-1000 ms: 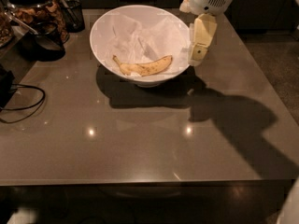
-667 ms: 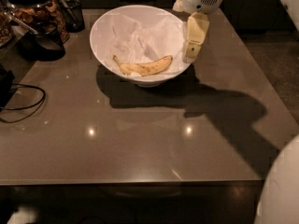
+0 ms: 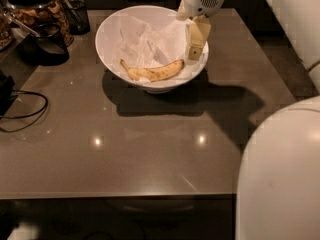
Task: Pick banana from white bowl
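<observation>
A speckled yellow banana (image 3: pixel 152 72) lies in the front part of the large white bowl (image 3: pixel 112 26), on crumpled white paper. The bowl stands at the back middle of the grey table. My gripper (image 3: pixel 196 43) hangs from its white wrist over the bowl's right inner side, above and to the right of the banana's right end. It does not touch the banana.
A dark glass jar (image 3: pixel 35 9) with snacks and a black mesh cup (image 3: pixel 75 14) stand at the back left. A black cable (image 3: pixel 25 109) lies at the left edge. My white arm body (image 3: pixel 280 174) fills the lower right corner.
My gripper has moved left, from beside the bowl's right rim to over its right inner side. More of my arm body has come into view at lower right. The banana has not moved.
</observation>
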{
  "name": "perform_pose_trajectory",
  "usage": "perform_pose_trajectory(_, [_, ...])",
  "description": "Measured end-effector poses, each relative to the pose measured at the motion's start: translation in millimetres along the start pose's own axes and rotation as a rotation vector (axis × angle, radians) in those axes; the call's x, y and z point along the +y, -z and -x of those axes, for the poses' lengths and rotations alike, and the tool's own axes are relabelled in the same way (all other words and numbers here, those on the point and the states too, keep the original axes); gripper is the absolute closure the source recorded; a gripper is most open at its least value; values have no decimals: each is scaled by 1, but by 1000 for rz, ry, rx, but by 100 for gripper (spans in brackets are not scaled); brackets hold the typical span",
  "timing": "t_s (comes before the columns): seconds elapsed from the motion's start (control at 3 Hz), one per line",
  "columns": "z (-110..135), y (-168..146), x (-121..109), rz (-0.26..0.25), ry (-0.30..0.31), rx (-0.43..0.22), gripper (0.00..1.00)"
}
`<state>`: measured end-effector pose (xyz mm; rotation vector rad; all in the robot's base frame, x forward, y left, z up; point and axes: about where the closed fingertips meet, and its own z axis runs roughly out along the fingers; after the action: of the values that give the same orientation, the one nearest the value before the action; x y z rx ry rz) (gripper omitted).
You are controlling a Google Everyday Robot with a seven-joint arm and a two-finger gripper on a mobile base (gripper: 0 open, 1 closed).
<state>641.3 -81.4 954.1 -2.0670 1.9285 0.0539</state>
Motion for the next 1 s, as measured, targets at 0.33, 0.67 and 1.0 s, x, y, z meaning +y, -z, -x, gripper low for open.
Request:
perform_pose_trajectory(0.33, [-3, -17, -10, 18, 5, 16, 15])
perform_pose_trajectory(0.67, [-7, -31, -18, 34, 10, 26, 23])
perform_pose_trajectory(1.0, [-8, -45, -25, 49, 14, 37, 23])
